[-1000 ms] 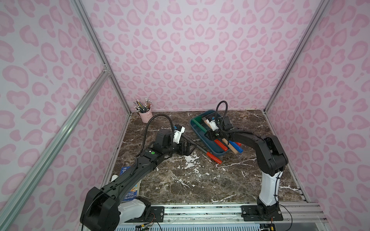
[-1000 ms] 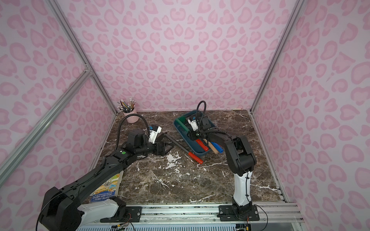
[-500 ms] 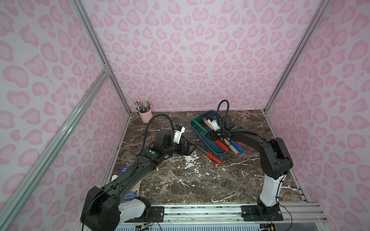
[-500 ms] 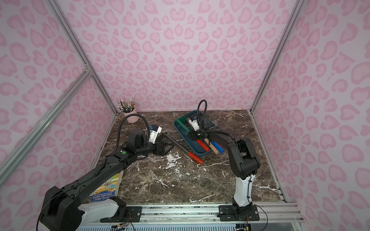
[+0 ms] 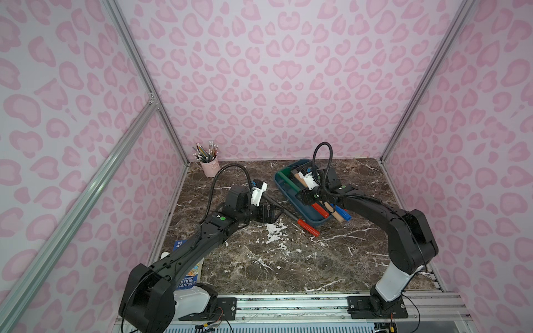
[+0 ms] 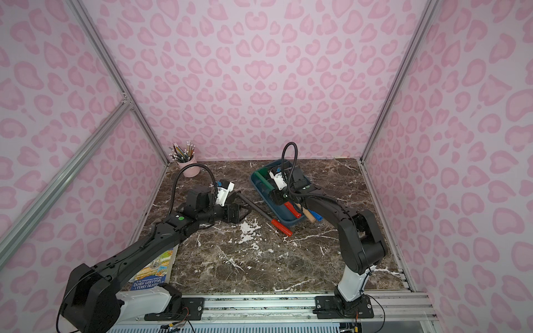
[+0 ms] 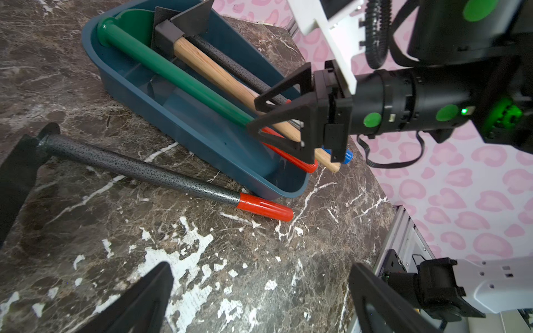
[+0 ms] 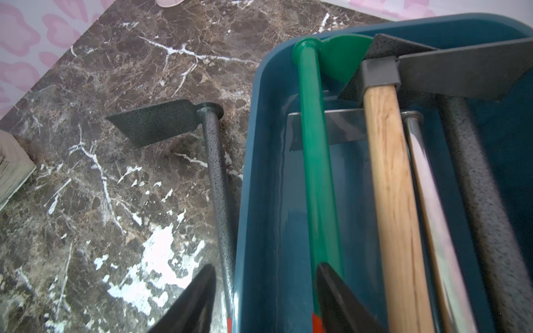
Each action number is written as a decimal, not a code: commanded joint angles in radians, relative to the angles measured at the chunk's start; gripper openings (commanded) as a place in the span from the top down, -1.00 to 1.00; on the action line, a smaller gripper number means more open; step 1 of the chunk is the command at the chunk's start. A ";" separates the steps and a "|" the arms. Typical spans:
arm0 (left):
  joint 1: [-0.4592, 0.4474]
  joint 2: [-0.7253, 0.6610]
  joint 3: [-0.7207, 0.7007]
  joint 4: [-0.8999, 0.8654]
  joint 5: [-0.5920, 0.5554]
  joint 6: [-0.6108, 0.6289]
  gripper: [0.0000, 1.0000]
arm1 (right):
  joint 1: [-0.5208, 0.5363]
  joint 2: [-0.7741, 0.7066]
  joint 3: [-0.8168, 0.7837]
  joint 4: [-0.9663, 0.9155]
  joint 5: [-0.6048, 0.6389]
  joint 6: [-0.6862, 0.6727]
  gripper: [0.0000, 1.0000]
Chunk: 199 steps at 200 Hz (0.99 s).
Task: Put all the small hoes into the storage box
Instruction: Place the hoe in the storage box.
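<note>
Items on the marble table, listed left to right:

1. Book: lies flat at the left edge, partly under the left arm.
2. Pink pencil cup: stands upright in the far left corner and is full of pencils.
3. Left gripper: jaws spread wide with nothing between them. It is held well above the table, just beside the blade end of item 4.
4. Small hoe: lies flat on the table, outside the box. Its speckled dark shaft runs along the box's left long wall, just beside it. The blade points to the far side and the red handle end to the near side. Whether the hoe touches the wall cannot be told.
5. Storage box: a dark blue tray set at a slant. It holds a green-shafted tool, a wooden-handled tool and two metal-shafted tools, with their handle ends sticking out over the near end.
6. Right gripper: jaws part-way apart and gripping nothing. It is poised over the handle end of the box.
</note>
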 commanded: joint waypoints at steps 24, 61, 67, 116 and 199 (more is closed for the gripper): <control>0.001 0.023 0.016 0.050 -0.058 -0.040 -0.98 | 0.036 -0.098 -0.066 0.030 0.002 0.027 -0.17; 0.001 0.051 0.019 0.064 -0.065 -0.056 -0.97 | 0.078 -0.150 -0.134 0.044 0.022 0.046 -0.14; 0.001 0.055 0.019 0.068 -0.066 -0.058 -0.98 | 0.083 -0.159 -0.149 0.052 0.023 0.049 -0.14; 0.000 0.055 -0.003 0.089 -0.070 -0.043 -0.98 | 0.143 -0.200 -0.217 0.061 0.043 0.058 -0.14; 0.000 0.041 -0.025 0.089 -0.082 -0.030 -0.97 | 0.227 -0.135 -0.254 0.040 0.149 0.056 -0.14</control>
